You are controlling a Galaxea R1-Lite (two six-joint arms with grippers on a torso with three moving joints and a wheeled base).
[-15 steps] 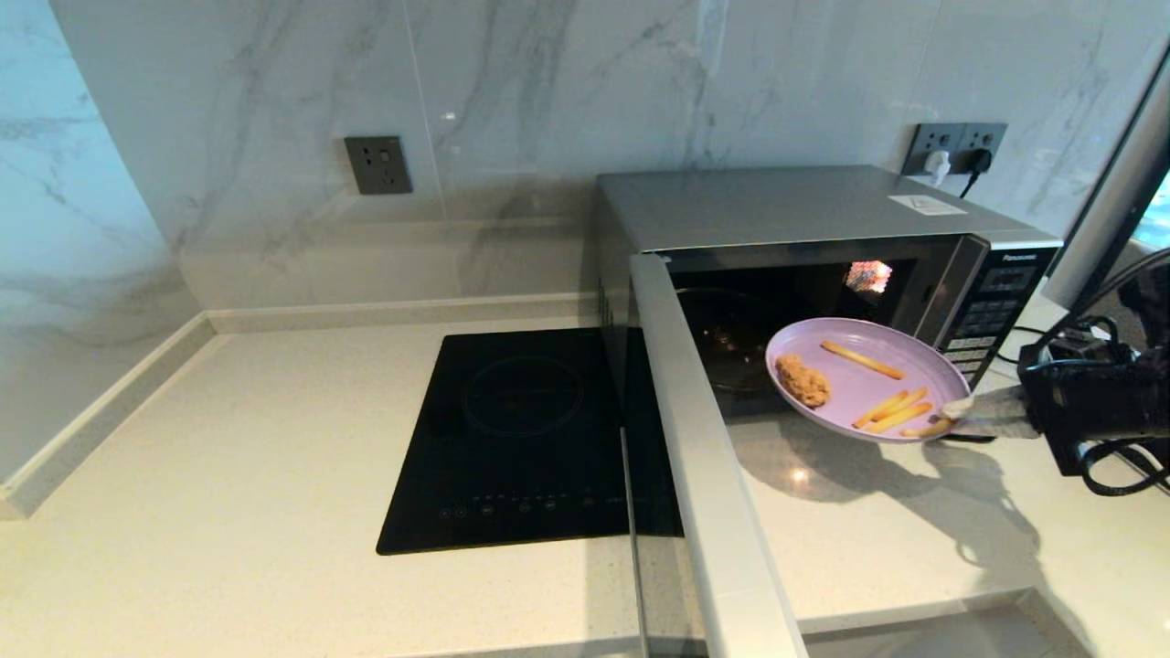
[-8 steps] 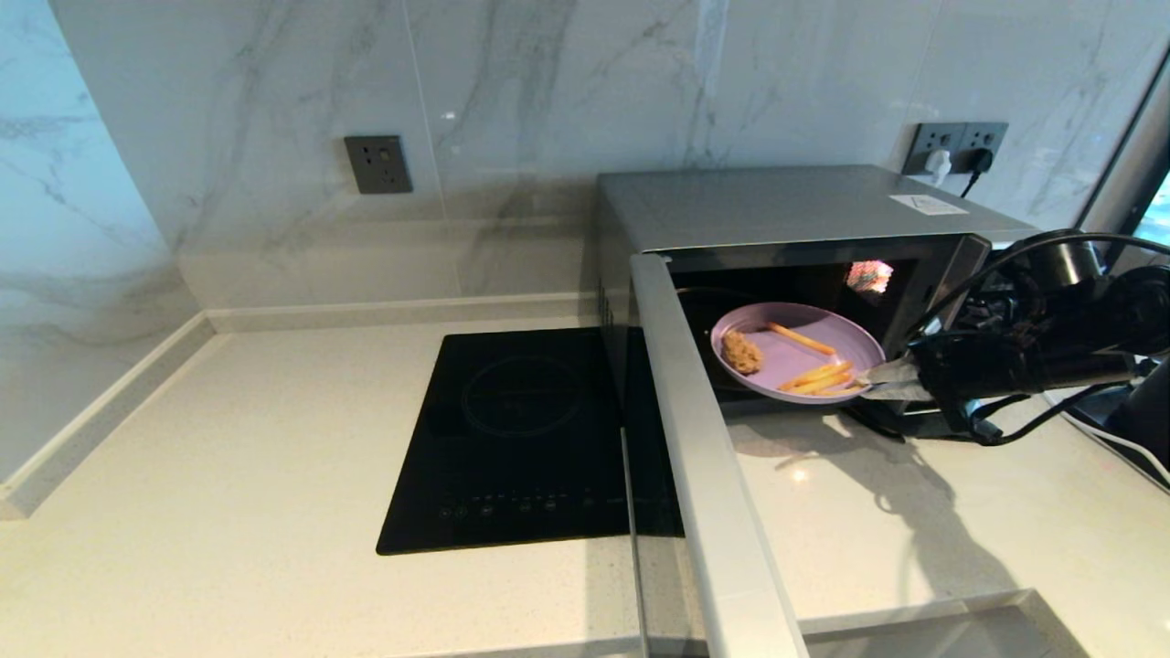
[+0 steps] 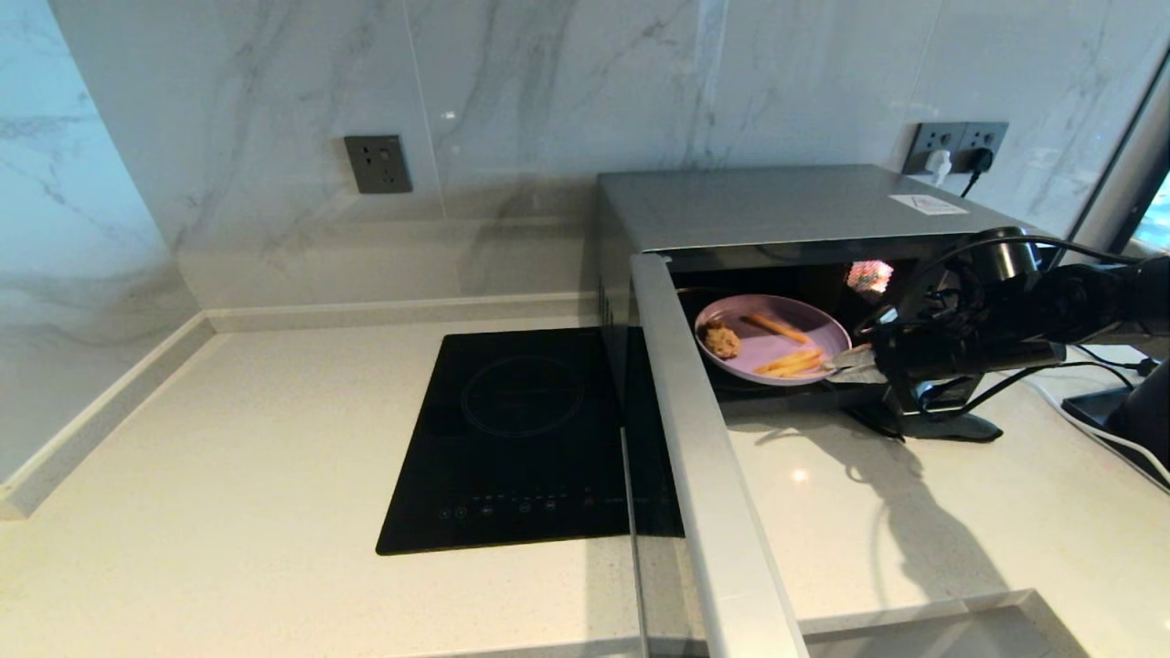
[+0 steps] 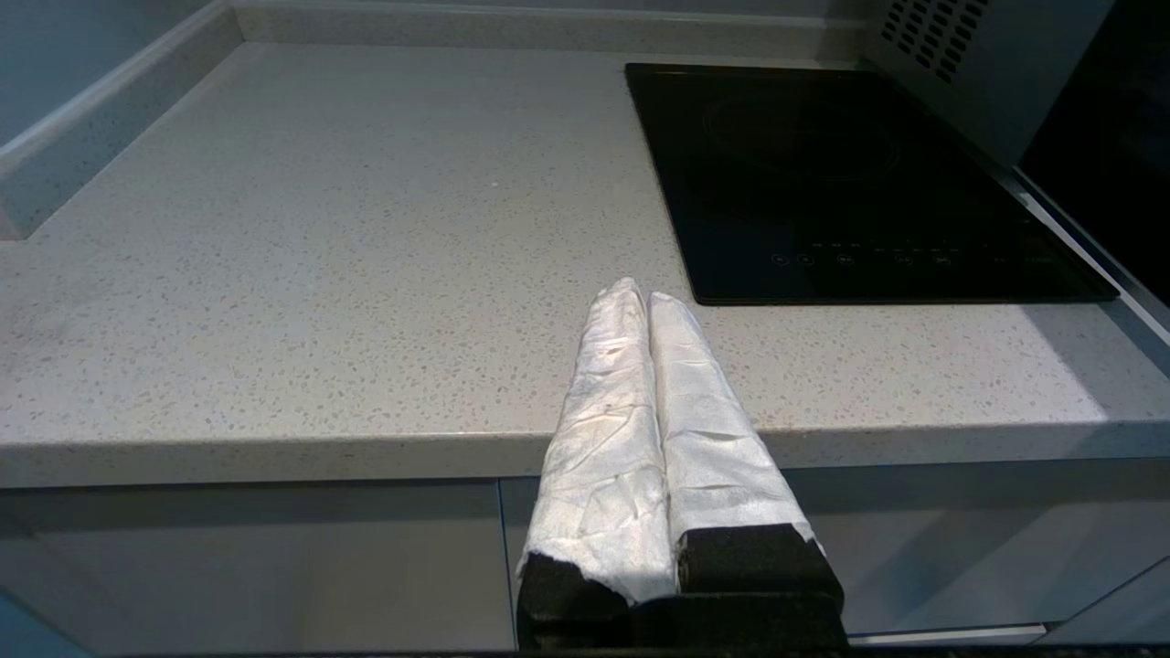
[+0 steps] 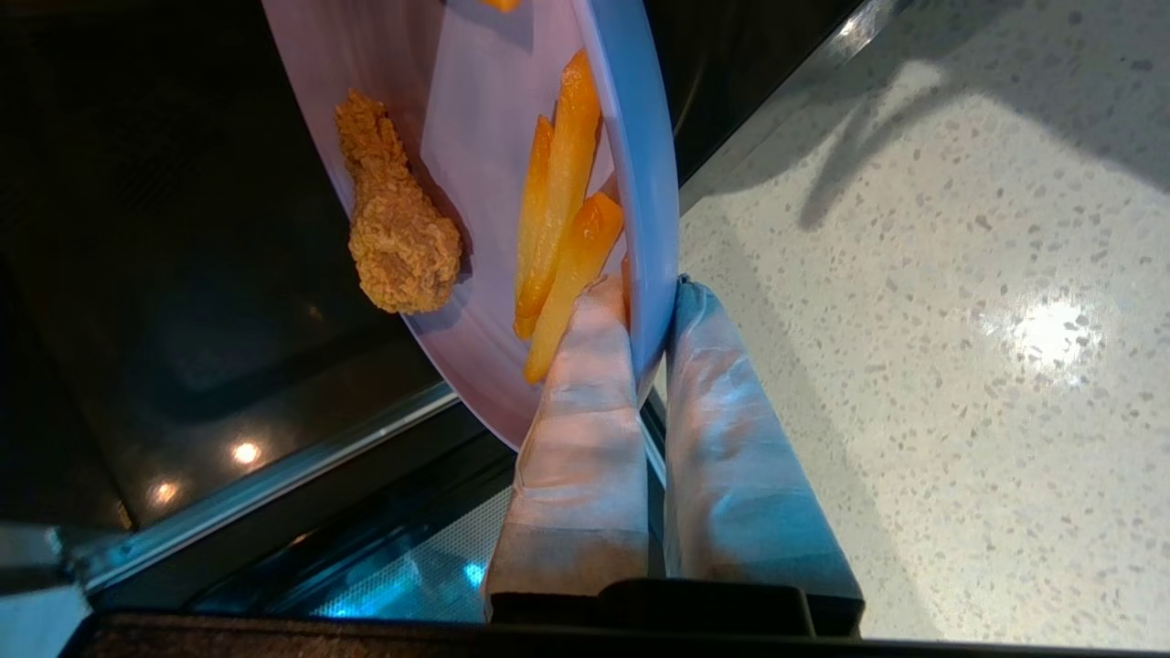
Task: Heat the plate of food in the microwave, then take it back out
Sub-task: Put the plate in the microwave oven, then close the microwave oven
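1. The right gripper (image 3: 845, 366) clamps the near rim of the plate of food (image 3: 763, 336), one finger above and one below, holding it inside the mouth of the microwave (image 3: 777, 210).
2. The microwave's door (image 3: 704, 457) stands swung wide, leaving the cavity opening clear in front of the plate.
3. A second ago the plate hung outside the microwave, over the counter (image 3: 228, 457); it now sits past the sill.
4. The left gripper (image 4: 640, 302), jaws together, hovers at the counter's front edge, well left of the microwave.
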